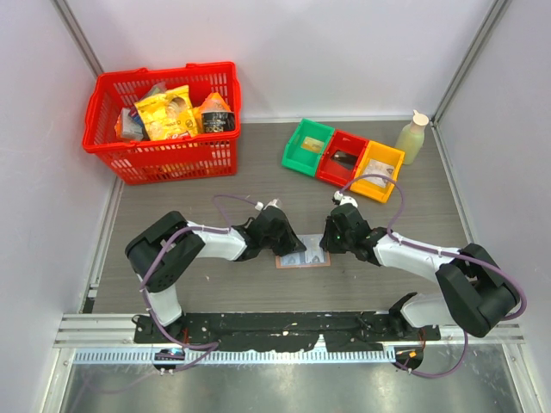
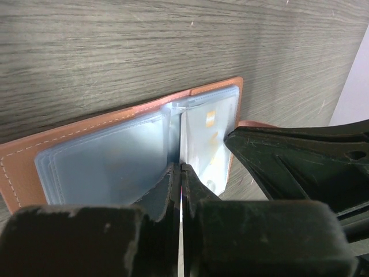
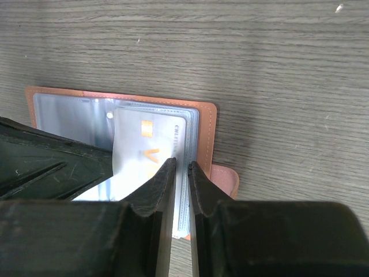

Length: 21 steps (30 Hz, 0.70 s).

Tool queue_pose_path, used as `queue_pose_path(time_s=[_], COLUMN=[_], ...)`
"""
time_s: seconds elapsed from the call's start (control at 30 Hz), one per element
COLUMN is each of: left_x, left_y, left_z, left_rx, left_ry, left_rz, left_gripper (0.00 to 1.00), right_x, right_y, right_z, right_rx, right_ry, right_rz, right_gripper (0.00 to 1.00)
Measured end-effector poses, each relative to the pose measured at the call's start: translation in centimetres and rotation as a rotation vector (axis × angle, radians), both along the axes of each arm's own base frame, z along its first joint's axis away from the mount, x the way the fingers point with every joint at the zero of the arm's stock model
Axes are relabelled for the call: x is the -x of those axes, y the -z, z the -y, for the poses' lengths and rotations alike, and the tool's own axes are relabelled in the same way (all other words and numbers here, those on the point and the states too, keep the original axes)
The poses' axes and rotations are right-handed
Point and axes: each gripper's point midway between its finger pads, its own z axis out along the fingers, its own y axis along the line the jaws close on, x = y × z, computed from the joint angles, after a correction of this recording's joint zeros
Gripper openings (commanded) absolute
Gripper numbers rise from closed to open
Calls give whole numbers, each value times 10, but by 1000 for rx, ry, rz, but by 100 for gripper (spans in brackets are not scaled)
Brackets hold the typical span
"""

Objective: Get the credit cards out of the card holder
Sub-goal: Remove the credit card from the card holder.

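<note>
Right gripper [image 3: 181, 170]: fingers still slightly apart, astride the long edge of a pale credit card [image 3: 144, 147] with orange markings; I cannot tell whether the plastic pocket is between the fingers with it. Left gripper [image 2: 181, 173]: fingers pressed together on the clear sleeves [image 2: 104, 167] near the centre fold. The tan card holder [image 3: 204, 124] lies open and flat on the grey wood-grain table [image 3: 277, 69], between the two arms. Risks as I judge them: if the pocket is nipped too, pulling would drag the whole holder or tear a sleeve; a weak left-hand pinch would let the holder slide; a slanted pull could bend the card
</note>
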Motion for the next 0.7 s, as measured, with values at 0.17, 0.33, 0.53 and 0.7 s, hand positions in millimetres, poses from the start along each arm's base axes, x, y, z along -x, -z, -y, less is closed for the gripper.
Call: queue_pose_path(time_s=[0.17, 0.33, 0.53, 0.7], left_x=[0, 1, 7, 7], left_y=[0, 0, 1, 0], left_z=[0, -3, -13, -12], left_rx=[-2, -8, -13, -11], left_ry=[0, -10, -16, -16], left_rz=[2, 12, 13, 14], left_gripper=[0, 0, 0, 17], right_x=[0, 0, 0, 0], right_y=[0, 0, 0, 0], right_z=[0, 1, 1, 1], right_rx=[-1, -5, -10, -11], right_ry=[0, 1, 1, 0], right_rz=[-1, -5, -9, -10], right_gripper=[18, 18, 18, 20])
